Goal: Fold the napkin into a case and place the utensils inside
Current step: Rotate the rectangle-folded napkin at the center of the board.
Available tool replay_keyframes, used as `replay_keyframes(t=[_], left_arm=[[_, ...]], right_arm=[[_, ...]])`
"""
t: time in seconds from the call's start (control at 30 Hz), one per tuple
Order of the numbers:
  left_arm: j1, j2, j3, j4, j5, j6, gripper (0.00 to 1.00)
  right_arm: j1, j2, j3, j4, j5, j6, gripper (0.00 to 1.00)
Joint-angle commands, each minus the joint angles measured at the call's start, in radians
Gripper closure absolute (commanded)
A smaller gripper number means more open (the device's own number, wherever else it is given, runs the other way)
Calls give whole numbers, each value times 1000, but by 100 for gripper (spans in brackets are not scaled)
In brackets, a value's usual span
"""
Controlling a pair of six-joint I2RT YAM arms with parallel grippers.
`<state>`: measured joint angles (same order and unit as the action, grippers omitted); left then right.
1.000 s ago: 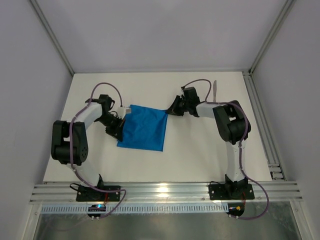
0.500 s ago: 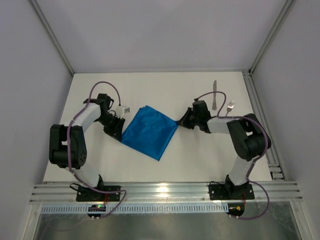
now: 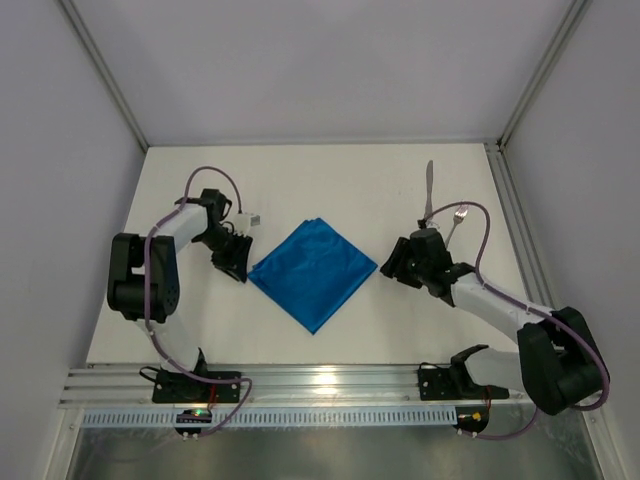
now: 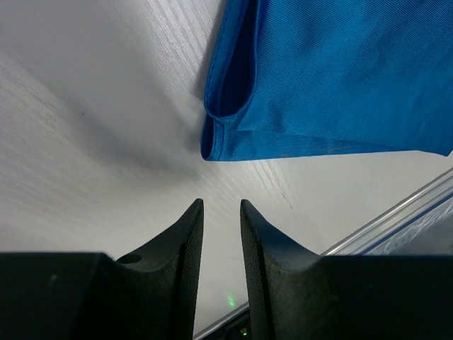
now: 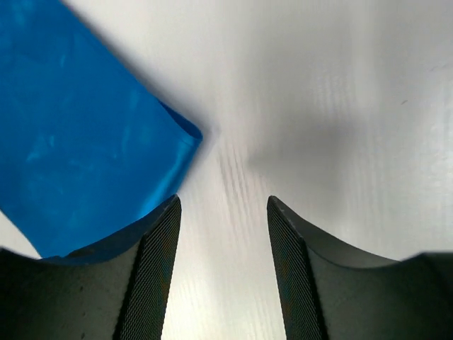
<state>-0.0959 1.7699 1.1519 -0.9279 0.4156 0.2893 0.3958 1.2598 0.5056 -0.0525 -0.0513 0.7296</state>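
Midway across the white surface (image 3: 330,180) lies one bright blue napkin (image 3: 313,272), folded double and turned like a diamond, its layered hems showing at the left corner. One knife (image 3: 428,185) and one fork (image 3: 459,213) lie apart, further right. Left jaws stand slightly parted and right jaws wider, both released, just off opposite corners.

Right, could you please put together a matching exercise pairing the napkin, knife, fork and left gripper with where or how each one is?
Things:
1. napkin
2. knife
3. fork
4. left gripper

Place or state:
A. silver, farthest right in the top view
B. open and empty
C. blue, lying flat
D. silver, farthest up in the top view

Pairs: 1-C, 2-D, 3-A, 4-B
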Motion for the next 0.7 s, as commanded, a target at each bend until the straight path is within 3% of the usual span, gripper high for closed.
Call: replay_keyframes(t=[0.0, 0.1, 0.27, 0.4, 0.47, 0.67], left_arm=[[1, 23, 25, 60, 25, -55, 70], [2, 22, 5, 125, 15, -99, 71], [1, -62, 2, 179, 66, -105, 71], [-16, -70, 12, 236, 42, -90, 69], [-31, -24, 25, 224, 35, -76, 67], [-68, 20, 34, 248, -26, -75, 66]], right_arm=[[21, -82, 140, -170, 216, -171, 45], [110, -48, 246, -143, 239, -261, 53], [183, 94, 338, -83, 125, -292, 71], [150, 142, 361, -52, 101, -291, 72], [80, 171, 387, -30, -53, -321, 72], [41, 369, 551, -142, -142, -432, 73]])
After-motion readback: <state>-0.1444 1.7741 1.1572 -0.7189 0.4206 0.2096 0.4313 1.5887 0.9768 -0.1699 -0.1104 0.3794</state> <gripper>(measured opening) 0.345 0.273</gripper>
